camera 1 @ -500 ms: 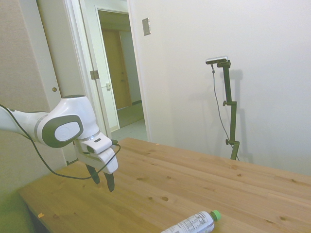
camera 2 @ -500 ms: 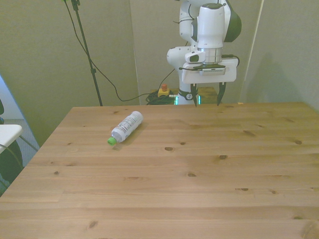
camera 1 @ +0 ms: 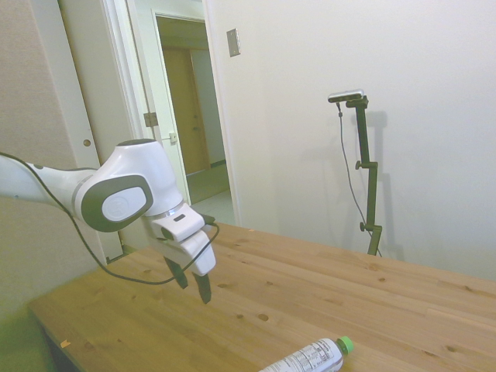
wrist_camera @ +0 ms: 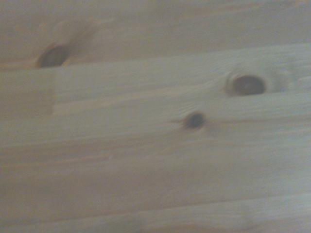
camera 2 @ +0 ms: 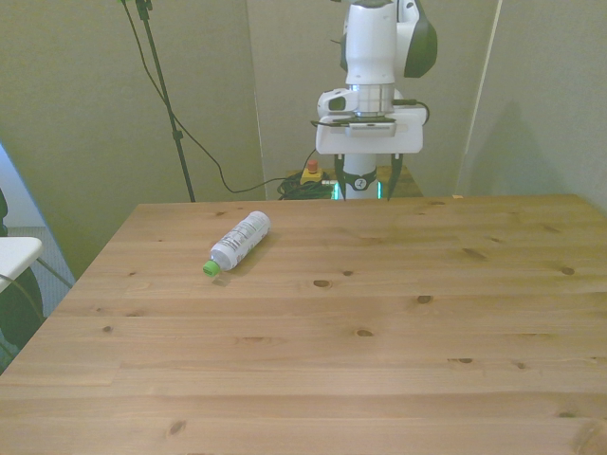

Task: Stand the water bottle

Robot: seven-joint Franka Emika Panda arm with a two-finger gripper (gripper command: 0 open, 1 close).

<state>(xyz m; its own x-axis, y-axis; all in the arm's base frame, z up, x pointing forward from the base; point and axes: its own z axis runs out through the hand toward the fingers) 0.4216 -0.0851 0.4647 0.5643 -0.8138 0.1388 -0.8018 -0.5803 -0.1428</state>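
Observation:
The water bottle [camera 2: 238, 242] lies on its side on the wooden table [camera 2: 379, 360], toward the front view's left, its green cap [camera 2: 211, 269] pointing at the camera. In the side view the water bottle [camera 1: 308, 357] shows at the bottom edge, green cap [camera 1: 344, 343] to the right. My gripper [camera 2: 366, 177] hangs above the table's far edge, well to the front view's right of the bottle, fingers pointing down and spread apart, open with nothing between them. In the side view the gripper [camera 1: 193, 282] is left of the bottle and higher. The wrist view holds only blurred wood with knots [wrist_camera: 248, 85].
A doorway [camera 1: 190, 116] stands open behind the table in the side view. A white object [camera 2: 14, 254] pokes in at the front view's left edge. Cables and a red-topped device [camera 2: 310, 173] lie by my base behind the table.
The arm has shifted toward the front view's left and, in the side view, to the right, closer to the bottle. The fingers stay apart. The bottle has not moved.

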